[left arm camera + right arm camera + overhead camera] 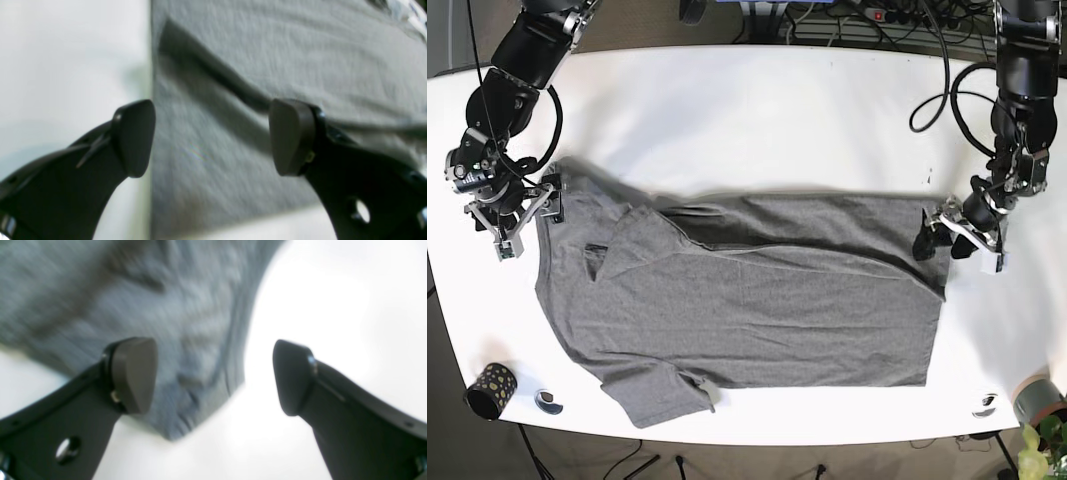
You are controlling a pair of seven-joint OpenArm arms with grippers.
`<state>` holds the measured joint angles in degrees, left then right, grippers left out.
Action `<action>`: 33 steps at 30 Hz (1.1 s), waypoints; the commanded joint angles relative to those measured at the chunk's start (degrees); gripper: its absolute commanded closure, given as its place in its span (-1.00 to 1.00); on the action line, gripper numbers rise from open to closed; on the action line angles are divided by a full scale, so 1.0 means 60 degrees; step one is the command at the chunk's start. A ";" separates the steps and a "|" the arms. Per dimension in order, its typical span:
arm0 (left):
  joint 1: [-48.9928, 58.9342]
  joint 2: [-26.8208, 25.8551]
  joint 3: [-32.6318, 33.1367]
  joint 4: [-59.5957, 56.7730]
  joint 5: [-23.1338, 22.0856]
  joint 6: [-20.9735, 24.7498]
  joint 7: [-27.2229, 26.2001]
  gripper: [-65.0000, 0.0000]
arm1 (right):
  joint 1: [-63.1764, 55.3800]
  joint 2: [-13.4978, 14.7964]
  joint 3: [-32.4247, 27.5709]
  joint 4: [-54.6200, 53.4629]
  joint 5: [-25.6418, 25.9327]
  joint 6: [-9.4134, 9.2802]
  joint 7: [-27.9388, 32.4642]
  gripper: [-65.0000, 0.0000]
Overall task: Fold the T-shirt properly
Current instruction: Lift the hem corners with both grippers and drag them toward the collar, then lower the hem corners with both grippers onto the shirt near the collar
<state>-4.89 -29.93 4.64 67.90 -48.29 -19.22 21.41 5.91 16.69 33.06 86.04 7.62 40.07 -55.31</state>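
While the left wrist camera looks down, we see our left gripper (213,136) with its fingers spread wide and nothing between them, straddling the straight edge of the grey T-shirt (283,66) where it meets the white table (66,66). A dark fold line runs diagonally across the cloth just beyond the fingertips.

From the right wrist camera, our right gripper (213,376) is likewise wide and empty, poised over a blurred corner of the T-shirt (150,306).

Seen from the base camera, the T-shirt (757,310) lies spread across the middle of the table (757,110), its far long edge already turned over. Our left gripper (962,240) sits at the right-hand end, our right gripper (512,215) at the opposite end.

We judge the risk to be pinching only the top layer, or gripping unevenly, so the cloth drags skewed and the fold bunches.
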 commanded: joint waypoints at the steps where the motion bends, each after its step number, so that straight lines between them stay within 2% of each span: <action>1: 0.0250 -0.0264 -0.0269 0.0662 -0.0149 -0.0086 -0.0162 -0.49 | 0.0062 -0.0005 0.0051 0.0173 0.0144 -0.0012 0.0200 -0.59; 6: 0.0821 -0.0264 -0.0444 0.0940 -0.0149 -0.0056 -0.0191 -0.49 | -0.0187 -0.0239 0.0036 0.0202 0.0144 -0.0012 0.0141 -0.57; 13: 0.1085 -0.0264 -0.0459 0.0925 -0.0164 0.0281 -0.0220 -0.48 | -0.0480 -0.0635 -0.0008 0.0158 0.0144 -0.0012 0.0141 -0.24; 15: 0.1085 -0.0264 -0.0459 0.0896 -0.0149 0.0281 -0.0220 -0.36 | -0.0480 -0.0635 0.0021 0.0012 0.0144 -0.0012 0.0185 -0.22; 20: 0.1027 -0.0249 -0.0386 0.0867 -0.0149 0.0266 -0.0220 0.15 | -0.0421 -0.0562 0.0051 -0.0384 0.0144 -0.0012 0.0215 -0.21; 23: 0.1027 -0.0249 -0.0386 0.0867 -0.0149 0.0266 -0.0220 0.37 | -0.0421 -0.0576 0.0051 -0.0340 0.0144 -0.0012 0.0215 -0.18; 26: 0.1027 -0.0249 -0.0371 0.0896 -0.0149 0.0266 -0.0220 0.61 | -0.0421 -0.0562 0.0051 -0.0340 0.0144 -0.0012 0.0215 0.06; 30: 0.1027 -0.0249 -0.0371 0.0925 -0.0149 0.0266 -0.0206 0.87 | -0.0407 -0.0532 0.0051 -0.0384 0.0144 -0.0012 0.0361 0.65; 33: 0.1056 -0.0249 -0.0371 0.0940 -0.0149 0.0266 -0.0191 0.92 | -0.0421 -0.0532 0.0051 -0.0384 0.0144 -0.0012 0.0434 0.93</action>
<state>2.09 -30.22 2.79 72.40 -48.49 -17.17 21.41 2.42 12.38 33.17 82.81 7.84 39.94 -53.84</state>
